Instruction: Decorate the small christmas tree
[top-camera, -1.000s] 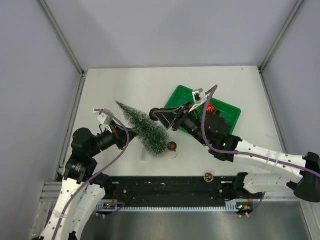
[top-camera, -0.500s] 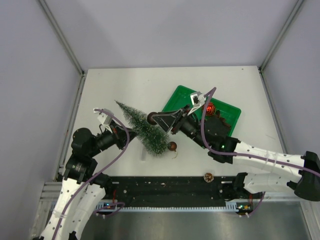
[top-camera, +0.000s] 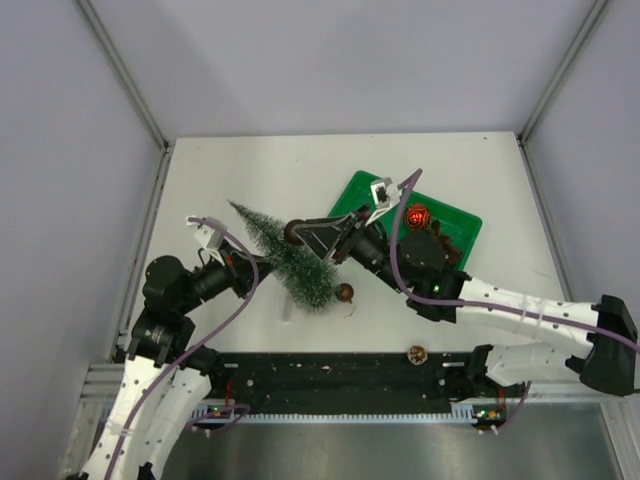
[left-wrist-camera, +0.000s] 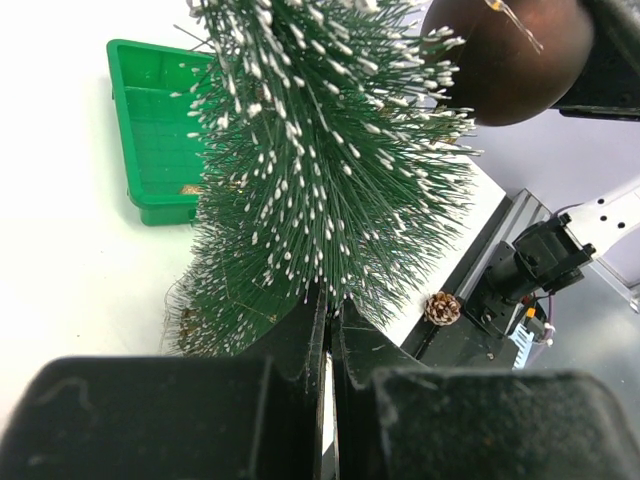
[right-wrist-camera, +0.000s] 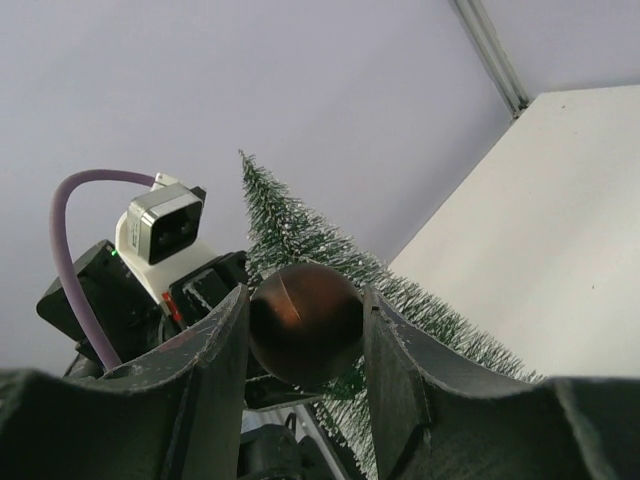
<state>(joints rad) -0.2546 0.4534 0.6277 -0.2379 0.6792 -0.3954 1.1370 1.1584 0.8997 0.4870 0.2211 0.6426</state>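
- While the small christmas tree is being held at a slant over the left half of the surface, its tip is being pointed to the far left and its wide end toward the near edge.
- The left hand is being kept clenched on the tree, its fingers pinched together deep among the frosted bristles low on the trunk.
- Whether the tree's foot is resting on the surface cannot be told from these views.
- A brown bauble is being gripped between the two fingers of the right hand, one finger on each side of it.
- That bauble is being held right at the bristle tips on the tree's right flank, about midway along it.
- A green tray is being left behind the right arm, on the far right of the surface, with a red ornament lying in it.
- A second brown bauble is lying on the surface just beside the tree's wide end.
- A pinecone is sitting on the black rail at the near edge, well apart from the tree.
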